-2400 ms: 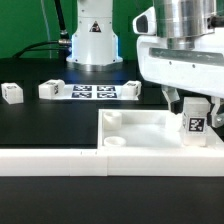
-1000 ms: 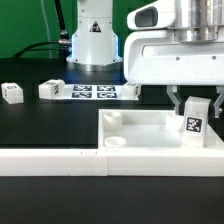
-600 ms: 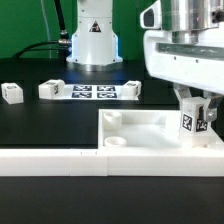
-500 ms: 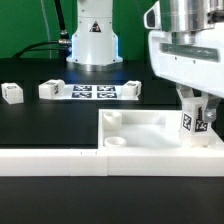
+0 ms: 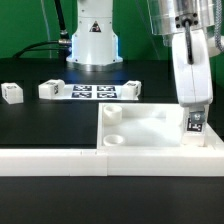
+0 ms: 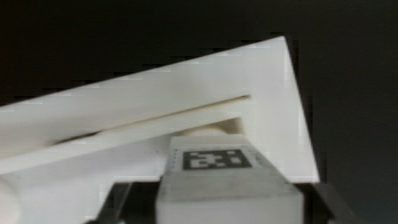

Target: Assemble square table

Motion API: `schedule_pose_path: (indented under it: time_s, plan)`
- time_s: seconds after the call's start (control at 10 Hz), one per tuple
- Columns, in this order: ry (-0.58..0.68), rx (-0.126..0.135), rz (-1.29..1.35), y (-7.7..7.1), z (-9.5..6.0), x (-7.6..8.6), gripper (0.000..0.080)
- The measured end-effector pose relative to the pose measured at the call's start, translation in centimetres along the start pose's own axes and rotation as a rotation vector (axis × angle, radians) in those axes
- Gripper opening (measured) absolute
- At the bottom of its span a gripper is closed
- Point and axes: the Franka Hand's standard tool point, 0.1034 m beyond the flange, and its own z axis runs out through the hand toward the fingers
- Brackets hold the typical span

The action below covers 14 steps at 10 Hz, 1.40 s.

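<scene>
The white square slab (image 5: pixel 150 130) lies at the front on the exterior view's right, with raised rim and corner holes. My gripper (image 5: pixel 195 118) is shut on a white tagged block leg (image 5: pixel 196 122) and holds it upright over the slab's near right corner. In the wrist view the leg (image 6: pixel 222 172) sits between the dark fingers (image 6: pixel 125 200), with the slab's corner (image 6: pixel 214 90) beyond it. Three other legs lie on the black table: one at the far left (image 5: pixel 11 93), one left of the marker board (image 5: pixel 50 89), one at its right end (image 5: pixel 129 88).
The marker board (image 5: pixel 92 92) lies flat at the back centre. The long low white border wall (image 5: pixel 50 158) runs along the front edge. The arm's white base (image 5: pixel 92 35) stands behind the marker board.
The gripper has turned about its vertical axis with the leg in it. The slab's back edge has tipped up a little; the other legs have not moved.
</scene>
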Motion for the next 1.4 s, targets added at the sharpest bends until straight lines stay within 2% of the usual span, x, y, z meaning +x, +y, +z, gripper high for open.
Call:
schedule_pose_path:
  time_s: [0.1, 0.2, 0.3, 0.4, 0.5, 0.8, 0.9, 1.4]
  plan:
    - [0.004, -0.015, 0.041, 0.4, 0.1, -0.2, 0.0293]
    - [0.003, -0.013, 0.117, 0.3, 0.1, -0.1, 0.0293]
    - [0.003, -0.013, 0.106, 0.3, 0.1, -0.1, 0.0387]
    - [0.003, -0.013, 0.106, 0.4, 0.1, -0.1, 0.0526]
    - [0.002, -0.011, 0.093, 0.3, -0.1, -0.2, 0.0610]
    - [-0.018, 0.029, 0.000, 1.2, -4.0, -0.2, 0.0648]
    - [-0.022, 0.029, -0.001, 1.3, -4.5, 0.0, 0.0648]
    - [-0.019, 0.024, -0.003, 1.4, -4.1, 0.0, 0.0649]
